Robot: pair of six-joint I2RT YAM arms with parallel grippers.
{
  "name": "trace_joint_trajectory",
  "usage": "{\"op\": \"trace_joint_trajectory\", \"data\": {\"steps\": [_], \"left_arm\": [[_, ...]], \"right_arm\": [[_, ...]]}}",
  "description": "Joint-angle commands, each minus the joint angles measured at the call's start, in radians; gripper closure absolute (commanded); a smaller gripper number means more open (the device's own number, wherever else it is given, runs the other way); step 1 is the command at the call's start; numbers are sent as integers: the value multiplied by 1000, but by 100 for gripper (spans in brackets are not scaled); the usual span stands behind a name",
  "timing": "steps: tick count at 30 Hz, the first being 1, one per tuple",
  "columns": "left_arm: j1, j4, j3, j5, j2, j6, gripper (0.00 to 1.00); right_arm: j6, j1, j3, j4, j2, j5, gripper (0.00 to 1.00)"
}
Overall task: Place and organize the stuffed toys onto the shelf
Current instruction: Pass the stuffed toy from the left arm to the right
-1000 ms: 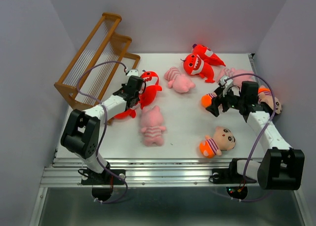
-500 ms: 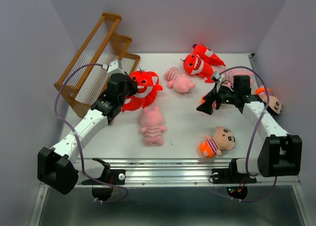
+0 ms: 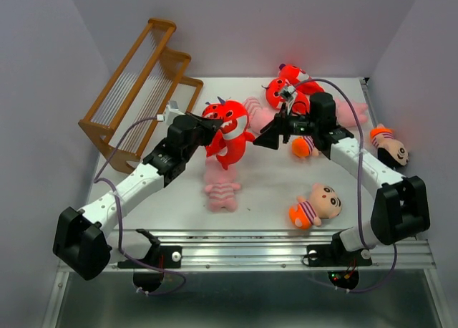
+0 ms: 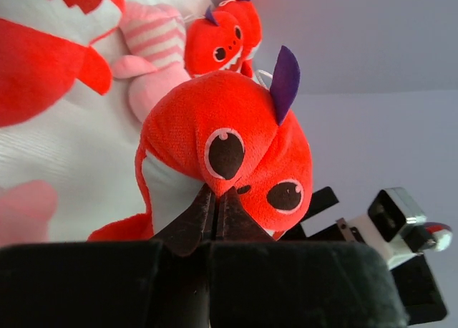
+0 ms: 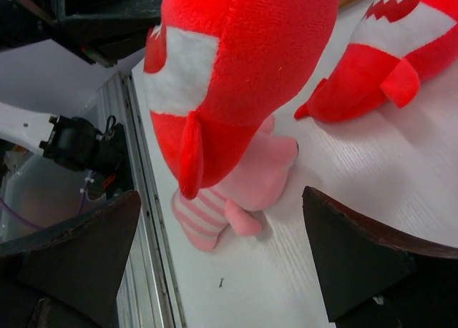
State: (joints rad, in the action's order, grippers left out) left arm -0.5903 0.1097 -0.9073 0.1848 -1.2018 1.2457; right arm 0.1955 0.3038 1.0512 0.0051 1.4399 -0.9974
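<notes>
My left gripper (image 3: pixel 212 132) is shut on a red toothy monster (image 3: pixel 230 131) and holds it up above the table's middle. In the left wrist view the fingers (image 4: pixel 215 212) pinch the monster (image 4: pixel 229 145) just under its eyes. My right gripper (image 3: pixel 267 137) is open and empty, just right of that monster and facing it. In the right wrist view the monster (image 5: pixel 243 63) hangs ahead of the right gripper (image 5: pixel 218 260), above a pink striped pig (image 5: pixel 240 188). The brown stepped shelf (image 3: pixel 139 81) stands at the back left with no toys on it.
A pig (image 3: pixel 220 188) lies under the held monster and another red monster (image 3: pixel 212 111) lies behind it. Two red monsters (image 3: pixel 280 93) and two pigs (image 3: pixel 351 112) lie at the back. Boy dolls lie at the front right (image 3: pixel 316 205), right edge (image 3: pixel 390 146) and under my right arm (image 3: pixel 304 147).
My left gripper has lifted the red monster and carried it right, away from the shelf, to the middle. My right arm has swung left from the boy doll towards the monster.
</notes>
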Motion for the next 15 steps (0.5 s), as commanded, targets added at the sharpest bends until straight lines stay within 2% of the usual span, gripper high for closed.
{"op": "trace_joint_trajectory", "data": {"steps": [1,5,10,11,12,14,15], "left_arm": [[-26,125,-2,51,1,176,100],[-55,154,1,50,-24,227,100],[-85,171,-13,58,-59,247,100],[-88,179,-15,58,-62,248,100],[-94,180,-18,59,-64,250,100],[-95,182,-19,67,-65,241,100],[-95,180,-18,67,-64,239,100]], "right_arm": [[142,34,49,159,48,101,0],[206,46,58,193,114,103,0],[211,103,70,217,139,126,1],[216,113,72,220,143,134,5],[220,113,70,225,152,120,17],[229,113,72,237,158,88,33],[234,113,70,246,162,76,52]]}}
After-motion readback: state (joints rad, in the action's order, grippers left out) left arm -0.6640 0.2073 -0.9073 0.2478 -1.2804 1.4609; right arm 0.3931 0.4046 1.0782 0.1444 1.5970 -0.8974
